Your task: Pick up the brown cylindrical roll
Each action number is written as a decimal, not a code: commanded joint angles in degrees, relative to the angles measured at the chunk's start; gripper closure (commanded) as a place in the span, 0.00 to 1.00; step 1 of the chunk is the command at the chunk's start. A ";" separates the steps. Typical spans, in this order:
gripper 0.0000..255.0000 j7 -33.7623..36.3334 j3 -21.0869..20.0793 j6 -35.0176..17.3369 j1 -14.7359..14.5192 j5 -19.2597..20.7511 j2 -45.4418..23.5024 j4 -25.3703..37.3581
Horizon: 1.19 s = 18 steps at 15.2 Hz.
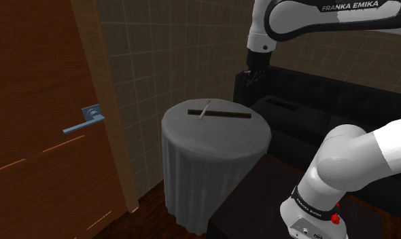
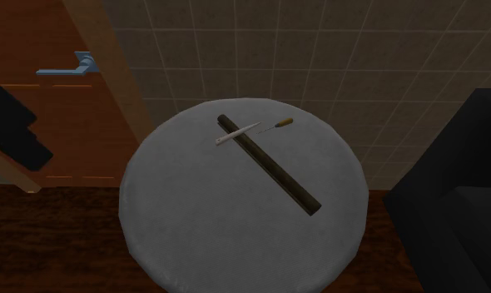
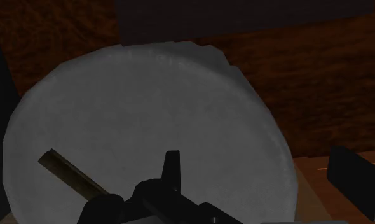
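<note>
Brown roll point(image 3: 70, 173): in the wrist view one end lies bare on the table; the rest runs under the gripper point(image 3: 171, 175) and is hidden.
Gripper: in the shoulder view it is black against the black sofa point(image 1: 308, 102), so its outline is hard to make out.
Orange-handled item point(image 2: 282, 123): too small to identify.
Pale stick point(image 2: 235, 133): too thin to name.
Table point(image 2: 152, 225): the second exterior view's bottom edge cuts off its near rim.
Arm point(image 1: 355, 156): cut off by the shoulder view's top and right edges.
</note>
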<state>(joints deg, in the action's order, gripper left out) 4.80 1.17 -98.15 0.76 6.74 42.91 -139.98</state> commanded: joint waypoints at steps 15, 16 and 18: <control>0.00 -27.76 16.66 -22.15 -0.28 6.23 -21.22 1.45; 0.00 -29.88 17.71 -23.60 -0.49 5.97 -23.35 2.27; 0.00 -34.26 19.71 -26.35 -0.97 5.03 -27.80 4.19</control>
<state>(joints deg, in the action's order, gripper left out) -26.96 19.79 -123.14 0.09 12.30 17.65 -137.17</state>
